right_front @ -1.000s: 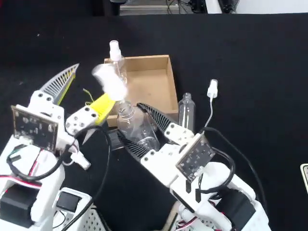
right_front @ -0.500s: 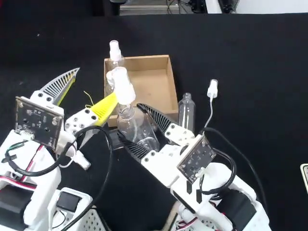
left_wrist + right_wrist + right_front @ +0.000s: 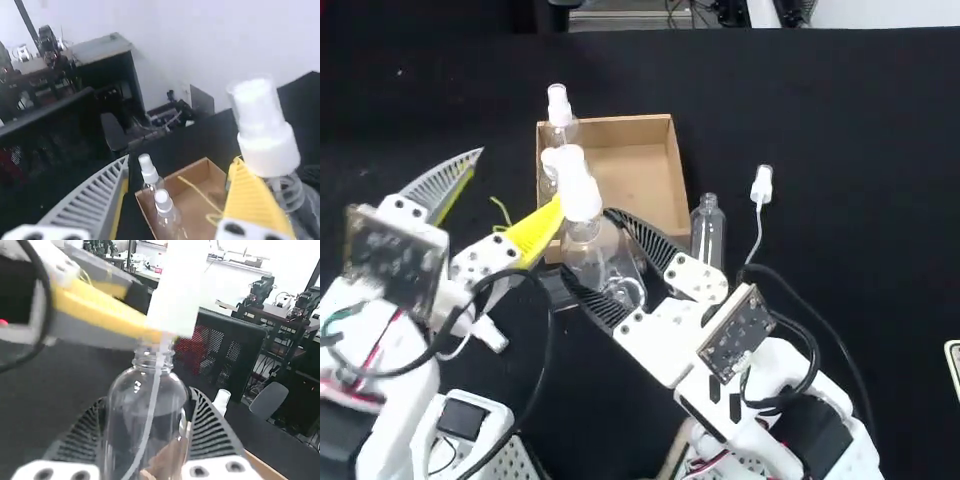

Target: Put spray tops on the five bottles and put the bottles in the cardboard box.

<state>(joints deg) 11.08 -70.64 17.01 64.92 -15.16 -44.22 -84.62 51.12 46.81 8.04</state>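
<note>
with the right gripper [image 3: 586, 248] clamped on the clear bottle [image 3: 598, 262] just beside the cardboard box [image 3: 660, 124] and the left gripper [image 3: 520, 178] spread wide, its yellow finger against the spray top [image 3: 570, 180] on the neck, i'd push straight down, bottle held steady.

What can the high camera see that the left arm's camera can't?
High view adds: the open bottle standing beside the cardboard box, a loose spray top, and the right gripper around a clear bottle. Left wrist view adds: the white wall and a dark desk behind. Both: the box and the white spray top at the held bottle's neck.
</note>
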